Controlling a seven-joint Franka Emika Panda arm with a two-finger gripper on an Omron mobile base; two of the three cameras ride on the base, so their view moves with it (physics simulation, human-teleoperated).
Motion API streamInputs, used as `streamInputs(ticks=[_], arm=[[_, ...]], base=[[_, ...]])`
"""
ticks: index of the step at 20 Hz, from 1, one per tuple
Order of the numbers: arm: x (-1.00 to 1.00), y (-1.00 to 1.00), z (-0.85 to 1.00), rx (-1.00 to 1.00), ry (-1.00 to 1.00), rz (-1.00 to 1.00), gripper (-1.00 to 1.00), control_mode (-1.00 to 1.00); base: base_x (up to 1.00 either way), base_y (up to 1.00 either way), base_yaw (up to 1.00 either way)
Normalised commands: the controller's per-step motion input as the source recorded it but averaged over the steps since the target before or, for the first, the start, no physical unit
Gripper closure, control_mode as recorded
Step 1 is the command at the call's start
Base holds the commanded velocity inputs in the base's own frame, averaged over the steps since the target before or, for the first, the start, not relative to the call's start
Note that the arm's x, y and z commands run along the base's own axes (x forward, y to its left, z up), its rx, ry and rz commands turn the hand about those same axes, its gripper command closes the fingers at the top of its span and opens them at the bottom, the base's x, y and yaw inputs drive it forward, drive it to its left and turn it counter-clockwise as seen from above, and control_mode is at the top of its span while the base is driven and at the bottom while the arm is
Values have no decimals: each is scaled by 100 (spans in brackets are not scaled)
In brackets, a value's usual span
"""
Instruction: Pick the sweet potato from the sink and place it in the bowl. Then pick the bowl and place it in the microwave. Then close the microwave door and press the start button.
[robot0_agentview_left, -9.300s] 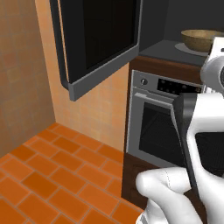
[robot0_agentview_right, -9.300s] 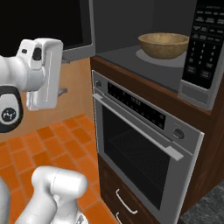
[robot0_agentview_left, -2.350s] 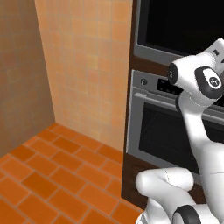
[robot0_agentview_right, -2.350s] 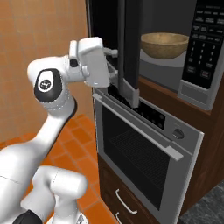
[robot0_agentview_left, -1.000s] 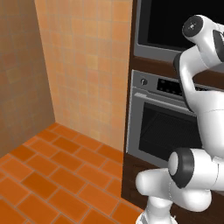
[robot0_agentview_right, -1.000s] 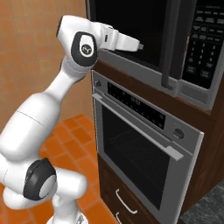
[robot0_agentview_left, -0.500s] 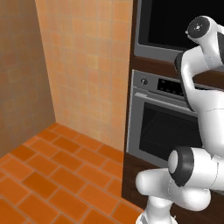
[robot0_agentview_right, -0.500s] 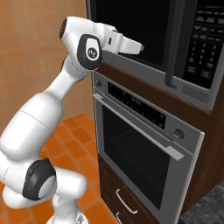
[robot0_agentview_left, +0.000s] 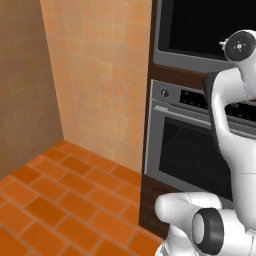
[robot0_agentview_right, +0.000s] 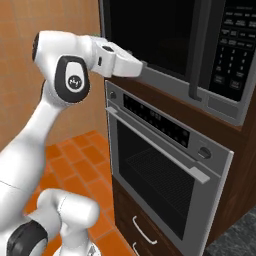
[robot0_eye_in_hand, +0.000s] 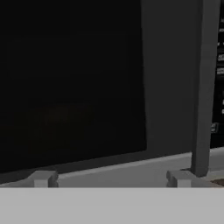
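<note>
Microwave door (robot0_agentview_right: 150, 35) is seen shut: flat dark glass panel w/ grey frame edge, flush on the microwave (robot0_agentview_right: 227, 75), which is built into brown wood-look cabinetry above the oven (robot0_agentview_right: 165, 165). Right base view gives the vertical dark handle bar (robot0_agentview_right: 198, 50) and keypad (robot0_agentview_right: 232, 45) w/ small white labels at the door's right; left base view gives only the glass and grey lower trim (robot0_agentview_left: 195, 60), w/ tan tiled wall (robot0_agentview_left: 100, 75) and orange brick-pattern floor (robot0_agentview_left: 65, 200) at left.

Hand view is close-up: glossy black glass (robot0_eye_in_hand: 70, 78), grey handle bar (robot0_eye_in_hand: 203, 87), keypad text at far right edge. Tool (robot0_eye_in_hand: 111, 178) is held spread wide, nothing between the two small grey fingertips (robot0_eye_in_hand: 43, 178), aimed at the door's lower edge; contact w/ the door can't be told. In right base view the white wrist reaches the door's lower left, tool (robot0_agentview_right: 142, 70) partly hidden.

Oven: steel front, horizontal bar handle (robot0_agentview_right: 160, 145), round knobs, dark window w/ a wire rack inside; drawer (robot0_agentview_right: 145, 232) w/ curved pulls below.
</note>
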Motion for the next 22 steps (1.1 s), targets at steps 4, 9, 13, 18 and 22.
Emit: streamInputs(ticks=[4,9,13,18,22], arm=[[-100,37,1,-12,-17,13,100,-100],[-100,5,0,-10,-12,12,100,-100],[-80,-4,0,-5,-5,11,100,-100],[-65,-28,0,0,-9,6,100,-100],[-11,-26,0,0,-1,0,100,-100]], base=[[0,0,0],[0,0,0],[0,0,0],[0,0,0],[0,0,0]])
